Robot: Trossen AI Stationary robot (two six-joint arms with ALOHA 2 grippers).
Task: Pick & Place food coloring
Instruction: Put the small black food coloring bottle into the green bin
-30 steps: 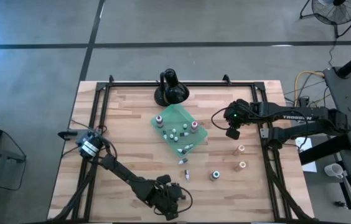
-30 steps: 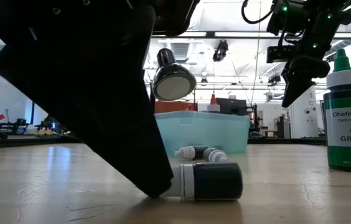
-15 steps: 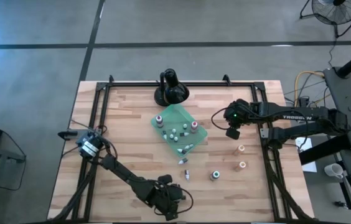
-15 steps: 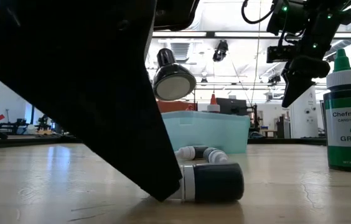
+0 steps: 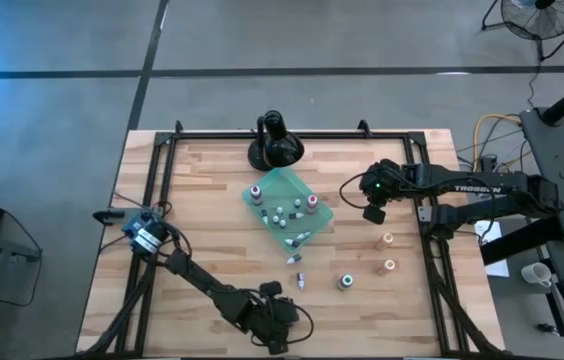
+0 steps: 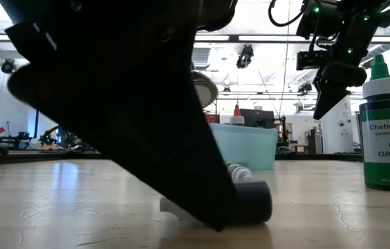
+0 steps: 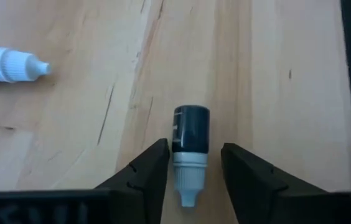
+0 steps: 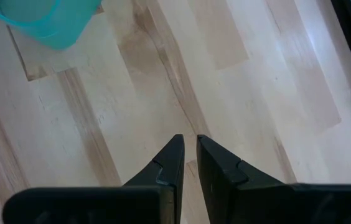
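Now, desk [image 5: 202, 200]: pale wood planks showing grain.
Room: lights glowing overhead.
Left hand [image 7: 191, 177]: straddling dark bottle [image 7: 190, 130], fingers parted.
Right hand [image 8: 188, 163]: pinched closed.

A lab: truss ceiling [image 6: 264, 41], workbenches, floor fan [image 5: 542, 18].

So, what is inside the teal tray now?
The teal tray holds several small food coloring bottles, some upright, some lying down. Their exact number and colours are too small to tell.

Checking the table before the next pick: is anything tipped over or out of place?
Yes. A dark bottle lies on its side between the left hand's open fingers, near the table's front edge. Another white-capped bottle also lies flat nearby. The green bottle stands upright.
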